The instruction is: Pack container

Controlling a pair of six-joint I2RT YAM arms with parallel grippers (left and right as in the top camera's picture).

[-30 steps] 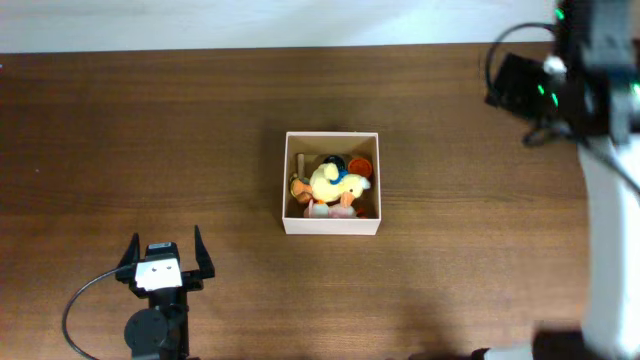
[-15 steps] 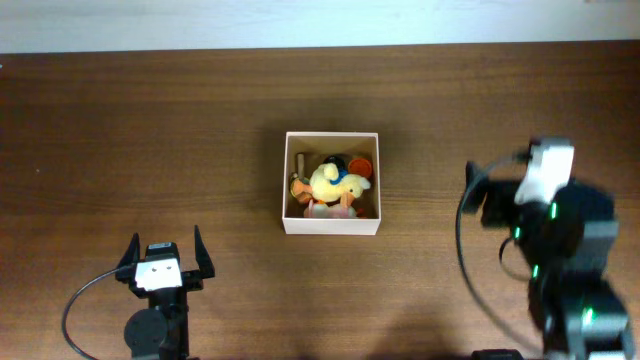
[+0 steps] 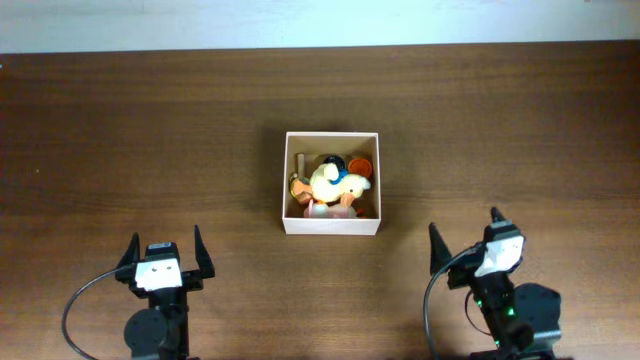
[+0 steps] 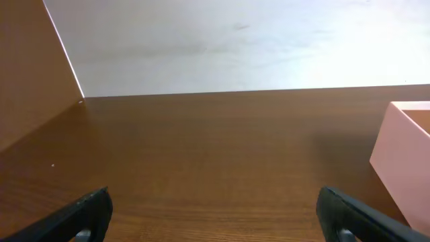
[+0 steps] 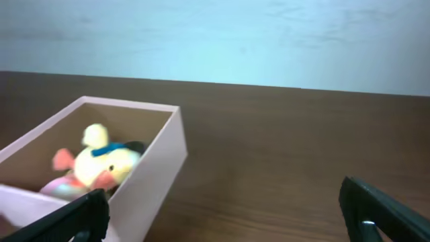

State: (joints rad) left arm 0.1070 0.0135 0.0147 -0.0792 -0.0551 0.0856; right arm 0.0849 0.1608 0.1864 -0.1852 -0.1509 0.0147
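The container [image 3: 332, 224], a square white box with a tan inside, sits at the middle of the table. In it lie a yellow plush duck [image 3: 334, 183] and several small toys. The box also shows in the right wrist view [image 5: 156, 169], with the duck [image 5: 101, 165] inside, and its corner shows in the left wrist view [image 4: 403, 158]. My left gripper [image 3: 165, 252] is open and empty at the front left. My right gripper [image 3: 465, 245] is open and empty at the front right, below and to the right of the box.
The brown wooden table [image 3: 150, 130] runs to a white wall at the back. A black cable [image 3: 75, 305] loops beside the left arm's base.
My right arm has swung from the back right corner down to the front right, where it is still moving above the table. The left arm and the box have not moved.
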